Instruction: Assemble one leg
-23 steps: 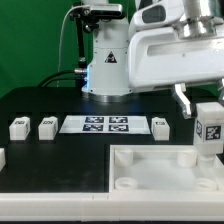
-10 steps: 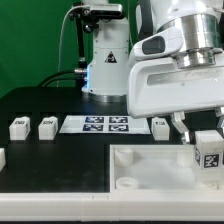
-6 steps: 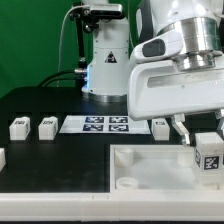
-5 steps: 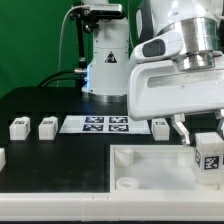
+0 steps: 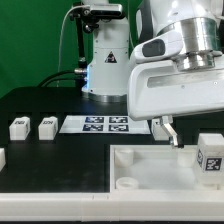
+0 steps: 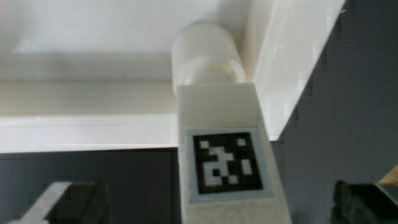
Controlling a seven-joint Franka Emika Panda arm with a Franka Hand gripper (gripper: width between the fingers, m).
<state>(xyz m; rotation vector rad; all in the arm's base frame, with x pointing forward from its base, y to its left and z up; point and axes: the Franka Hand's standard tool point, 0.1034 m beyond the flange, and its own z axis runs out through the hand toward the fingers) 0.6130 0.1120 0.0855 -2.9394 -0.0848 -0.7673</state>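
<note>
Leg [image 5: 210, 157] upright inside spread claw [image 6: 217, 203], touching neither finger, at panel [image 5: 150, 166] corner

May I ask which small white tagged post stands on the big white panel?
The small white post at the exterior view's right; the others sit on the black table.

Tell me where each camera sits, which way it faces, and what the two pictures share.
Exterior view: off the arm, looking across the black table toward the robot's base; the arm's white wrist fills its upper right.
Wrist view: on the wrist, looking down along the leg at the white panel; the open jaws' dark tips flank the leg, apart from it.
Shared: the tagged leg, the panel, one jaw.
</note>
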